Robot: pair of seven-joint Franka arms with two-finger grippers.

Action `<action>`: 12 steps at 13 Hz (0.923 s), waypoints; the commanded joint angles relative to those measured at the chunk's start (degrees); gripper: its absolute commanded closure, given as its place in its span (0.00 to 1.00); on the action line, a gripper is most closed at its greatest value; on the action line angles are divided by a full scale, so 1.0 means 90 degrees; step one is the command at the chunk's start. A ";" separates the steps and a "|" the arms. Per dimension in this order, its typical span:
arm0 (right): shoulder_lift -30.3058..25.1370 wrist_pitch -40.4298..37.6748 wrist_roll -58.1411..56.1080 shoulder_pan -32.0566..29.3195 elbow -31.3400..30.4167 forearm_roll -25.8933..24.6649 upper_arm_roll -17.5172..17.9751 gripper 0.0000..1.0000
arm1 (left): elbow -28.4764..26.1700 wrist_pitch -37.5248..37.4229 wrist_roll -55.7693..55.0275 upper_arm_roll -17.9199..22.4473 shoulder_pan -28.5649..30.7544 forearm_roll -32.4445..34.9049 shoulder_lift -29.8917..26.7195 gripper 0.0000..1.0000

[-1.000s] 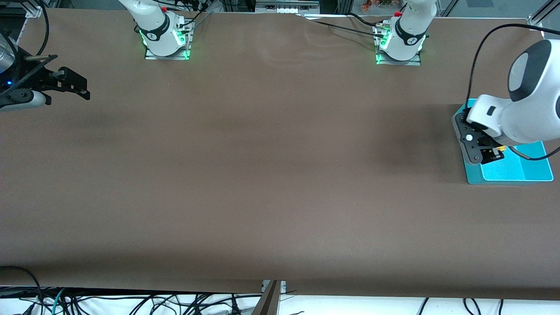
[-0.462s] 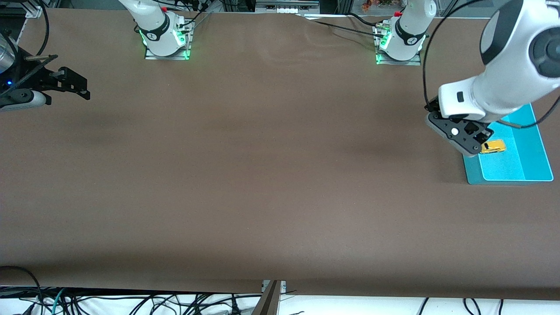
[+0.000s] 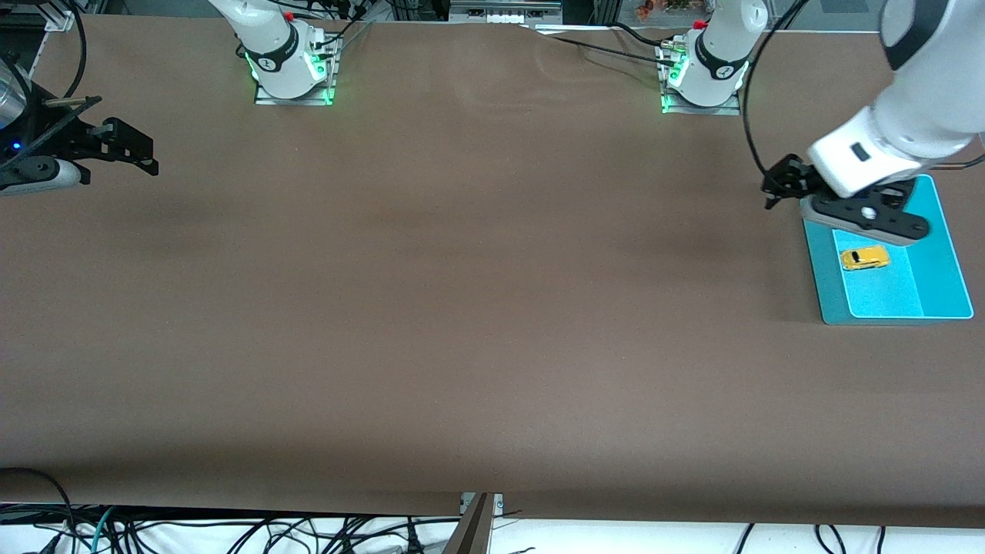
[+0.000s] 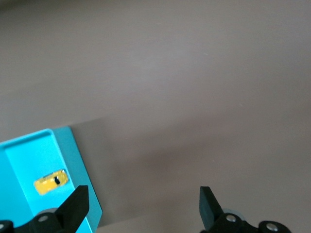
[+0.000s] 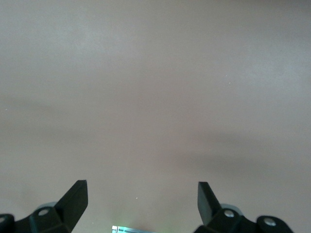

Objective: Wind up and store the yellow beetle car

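The yellow beetle car (image 3: 864,258) lies alone on the floor of the turquoise bin (image 3: 827,308) at the left arm's end of the table. My left gripper (image 3: 863,221) hangs open and empty in the air over the bin's end nearest the robots, apart from the car. In the left wrist view the yellow beetle car (image 4: 50,181) shows inside the turquoise bin (image 4: 73,150), off to one side of the left gripper (image 4: 144,199). My right gripper (image 5: 141,194) is open with nothing in it and waits over bare table at the right arm's end (image 3: 131,150).
Brown table cloth covers the whole table. The two arm bases (image 3: 292,73) (image 3: 702,81) glow green along the edge nearest the robots. Cables hang past the table edge nearest the front camera.
The left gripper has risen out of the bin and swung toward the robots' side, leaving the car lying in the bin. The right arm has not moved.
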 commanded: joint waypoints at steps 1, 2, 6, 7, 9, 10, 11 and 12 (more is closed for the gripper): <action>0.0093 -0.0169 0.0117 0.0041 0.0206 -0.0046 -0.0008 0.00 | -0.0552 0.0526 -0.0619 0.0522 -0.0273 -0.0190 -0.0446 0.00; 0.0093 -0.0178 0.0127 0.0060 0.0206 -0.0046 -0.0008 0.00 | -0.0932 0.0721 -0.0600 0.0533 -0.0273 -0.0181 -0.0651 0.00; 0.0093 -0.0178 0.0107 0.0041 0.0206 -0.0046 -0.0008 0.00 | -0.1200 0.0928 -0.0425 0.0455 -0.0244 -0.0161 -0.0877 0.00; 0.0093 -0.0169 0.0108 0.0041 0.0206 -0.0046 -0.0008 0.00 | -0.1190 0.0919 -0.0424 0.0445 -0.0244 -0.0181 -0.0877 0.00; 0.0093 -0.0169 0.0108 0.0041 0.0206 -0.0046 -0.0008 0.00 | -0.1170 0.0831 -0.0424 0.0445 -0.0224 -0.0181 -0.0858 0.00; 0.0093 -0.0178 0.0088 0.0041 0.0206 -0.0046 -0.0008 0.00 | -0.1141 0.0754 -0.0424 0.0445 -0.0224 -0.0181 -0.0819 0.00; 0.0093 -0.0178 0.0107 0.0041 0.0206 -0.0046 -0.0008 0.00 | -0.1131 0.0743 -0.0424 0.0445 -0.0224 -0.0181 -0.0809 0.00; 0.0093 -0.0169 0.0098 0.0041 0.0206 -0.0046 -0.0008 0.00 | -0.1131 0.0743 -0.0424 0.0445 -0.0224 -0.0190 -0.0809 0.00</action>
